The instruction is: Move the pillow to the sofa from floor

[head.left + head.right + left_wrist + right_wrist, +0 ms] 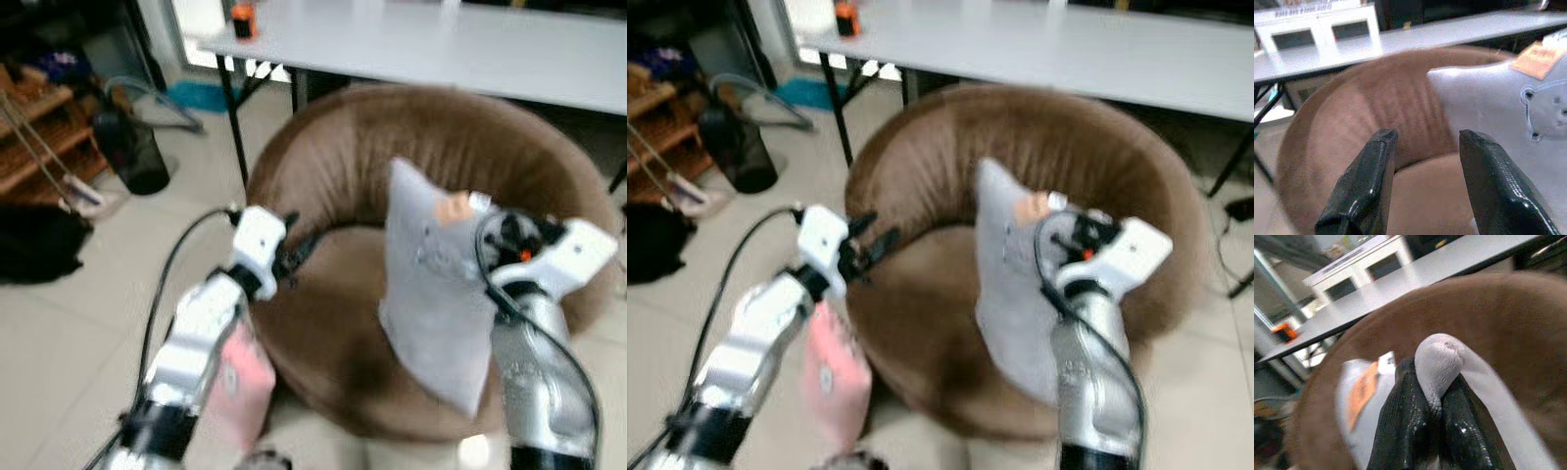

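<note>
The right gripper [1435,401] has its fingers pressed together on a pinched fold of the grey pillow [431,284]. The pillow hangs upright over the seat of the round brown sofa [343,166], clear of the floor, with an orange tag [453,208] near its top edge. Seen from the head, the pillow sits at 9 o'clock from the right wrist.

The left gripper [1422,183] has its fingers spread, holding nothing, at the sofa's rim at 9 o'clock from the pillow. A pink object [240,382] lies below the left arm. A white table [441,44] stands at 12 o'clock behind the sofa.
</note>
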Robot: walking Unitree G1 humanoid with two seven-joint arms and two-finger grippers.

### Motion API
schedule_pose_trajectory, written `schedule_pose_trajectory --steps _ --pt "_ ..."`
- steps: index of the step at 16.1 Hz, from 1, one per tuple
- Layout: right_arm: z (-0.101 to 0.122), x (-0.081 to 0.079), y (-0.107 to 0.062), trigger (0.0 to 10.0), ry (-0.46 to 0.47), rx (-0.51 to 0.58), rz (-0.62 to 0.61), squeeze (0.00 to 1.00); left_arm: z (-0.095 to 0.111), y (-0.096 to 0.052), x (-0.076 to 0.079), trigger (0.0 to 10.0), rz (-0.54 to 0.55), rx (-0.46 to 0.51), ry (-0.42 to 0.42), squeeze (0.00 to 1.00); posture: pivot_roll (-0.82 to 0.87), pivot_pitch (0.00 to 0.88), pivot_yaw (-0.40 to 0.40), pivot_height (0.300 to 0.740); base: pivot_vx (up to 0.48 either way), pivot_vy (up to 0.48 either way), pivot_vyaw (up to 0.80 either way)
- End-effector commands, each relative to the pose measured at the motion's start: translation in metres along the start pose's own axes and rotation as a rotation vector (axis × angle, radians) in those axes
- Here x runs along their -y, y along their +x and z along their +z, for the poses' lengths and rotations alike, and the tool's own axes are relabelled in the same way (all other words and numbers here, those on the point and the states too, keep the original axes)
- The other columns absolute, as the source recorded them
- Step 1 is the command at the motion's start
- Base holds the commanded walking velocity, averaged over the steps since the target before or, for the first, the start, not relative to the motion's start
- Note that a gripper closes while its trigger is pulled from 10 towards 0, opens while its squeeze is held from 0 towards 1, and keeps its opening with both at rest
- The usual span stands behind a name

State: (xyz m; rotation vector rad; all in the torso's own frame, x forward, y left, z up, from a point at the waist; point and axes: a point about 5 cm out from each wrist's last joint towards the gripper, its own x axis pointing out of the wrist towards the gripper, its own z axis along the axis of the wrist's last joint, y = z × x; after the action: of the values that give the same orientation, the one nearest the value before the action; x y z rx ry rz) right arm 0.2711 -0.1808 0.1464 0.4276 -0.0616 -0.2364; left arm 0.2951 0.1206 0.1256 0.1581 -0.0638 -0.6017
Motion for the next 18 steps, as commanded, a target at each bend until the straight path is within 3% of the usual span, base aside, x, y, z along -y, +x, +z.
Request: schedule_pose_trajectory --steps 1,4,5,7,9,11,12,13,14,15,18 --pt "0.012 -0.002 0.000 10.0 -0.015 0.047 0.012 0.00 0.004 0.002 0.001 10.0 -0.011 0.016 0.002 0.00 0.03 0.065 0.040 0.740 0.364 0.000 0.00" --pt "0.020 -0.009 0.001 10.0 0.000 0.062 0.019 0.00 -0.002 -0.001 0.008 10.0 -0.101 -0.034 -0.005 0.00 0.03 0.070 0.045 0.740 0.094 0.000 0.00" --pt "0.020 -0.010 0.006 10.0 -0.002 0.058 0.011 0.00 -0.006 -0.008 0.016 10.0 -0.204 -0.057 0.007 0.00 0.03 0.078 0.048 0.740 0.000 0.000 0.00" --pt "0.016 -0.009 0.011 10.0 -0.022 0.041 0.001 0.00 -0.005 -0.014 0.020 10.0 -0.265 -0.060 0.009 0.00 0.04 0.091 0.051 0.740 0.000 0.000 0.00" --pt "0.010 0.003 0.037 10.0 -0.047 0.023 -0.071 0.00 -0.006 -0.029 0.025 10.0 -0.382 -0.094 0.002 0.00 0.07 0.116 0.057 0.740 0.000 0.000 0.00" --pt "0.010 0.011 0.050 10.0 -0.058 0.020 -0.124 0.00 -0.006 -0.033 0.026 10.0 -0.402 -0.108 0.002 0.00 0.08 0.121 0.058 0.740 0.000 0.000 0.00" --pt "0.010 0.015 0.069 10.0 -0.040 0.011 -0.121 0.00 -0.005 -0.037 0.024 10.0 -0.404 -0.116 0.009 0.00 0.10 0.138 0.062 0.740 0.000 0.000 0.00" --pt "0.010 0.016 0.076 10.0 -0.031 0.010 -0.115 0.00 -0.004 -0.038 0.022 10.0 -0.403 -0.117 0.013 0.00 0.11 0.143 0.064 0.740 0.000 0.000 0.00" --pt "0.009 0.016 0.089 10.0 -0.018 -0.013 -0.095 1.00 -0.002 -0.041 0.019 10.0 -0.380 -0.115 0.026 0.00 0.13 0.152 0.066 0.740 0.000 0.000 0.00" --pt "0.010 0.016 0.102 10.0 -0.052 -0.037 -0.075 1.00 0.001 -0.042 0.013 10.0 -0.345 -0.110 0.046 0.00 0.14 0.161 0.063 0.740 0.000 0.000 0.00" --pt "0.024 0.017 0.118 10.0 -0.087 0.012 -0.083 1.00 0.005 -0.043 0.006 10.0 -0.288 -0.104 0.051 0.00 0.16 0.175 0.052 0.740 0.000 0.000 0.00"
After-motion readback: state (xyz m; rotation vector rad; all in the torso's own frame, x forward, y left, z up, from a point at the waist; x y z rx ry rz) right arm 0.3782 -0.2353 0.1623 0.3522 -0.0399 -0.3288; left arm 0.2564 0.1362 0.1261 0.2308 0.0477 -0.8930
